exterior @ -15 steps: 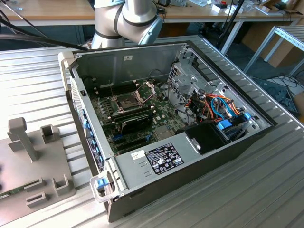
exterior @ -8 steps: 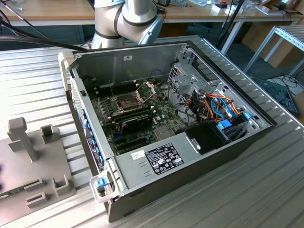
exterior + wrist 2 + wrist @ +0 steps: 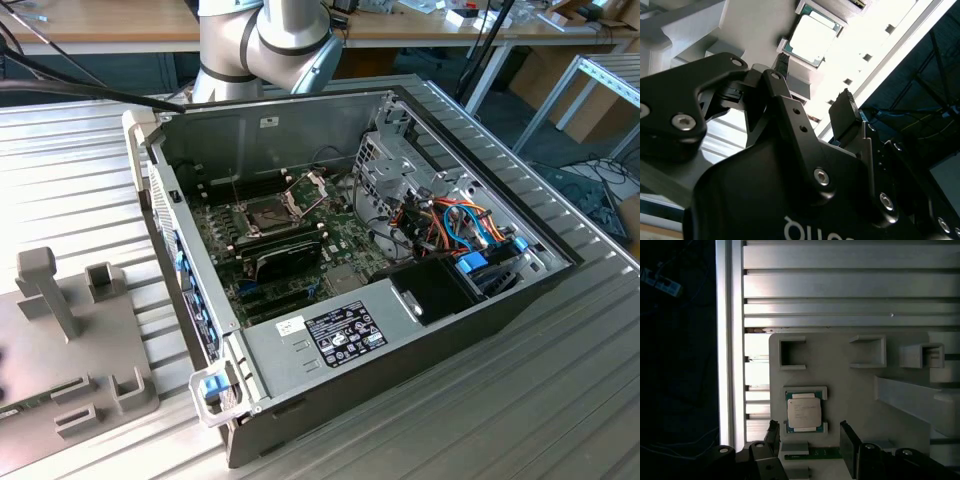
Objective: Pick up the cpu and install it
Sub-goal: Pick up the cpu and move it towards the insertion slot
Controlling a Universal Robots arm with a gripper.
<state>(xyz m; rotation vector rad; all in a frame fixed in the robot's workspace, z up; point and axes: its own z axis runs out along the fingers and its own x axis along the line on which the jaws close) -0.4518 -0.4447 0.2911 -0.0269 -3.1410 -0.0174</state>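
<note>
Grey holder plate (image 3: 850, 390) on the ribbed counter (image 3: 840, 285) carries the cpu (image 3: 803, 412), which lies flat with its silver top up, seated between two small brackets. My claw (image 3: 810, 440) hangs near it, holding nothing. Its black fingers (image 3: 850, 445) are partly open, and the chip sits in line with the gap between them. Toward the exterior view's right, an open computer case (image 3: 260, 130) rests on the counter.

Your arm (image 3: 268, 40), just beyond the computer case (image 3: 270, 125), has rounded silver-grey joint housings and a pale blue end cap. Look at your gripper (image 3: 814, 79): it's matte black, with hinged link bars pinned by silver hex-socket screws, ribbed fingertips (image 3: 844, 100) and white lettering on its body.
</note>
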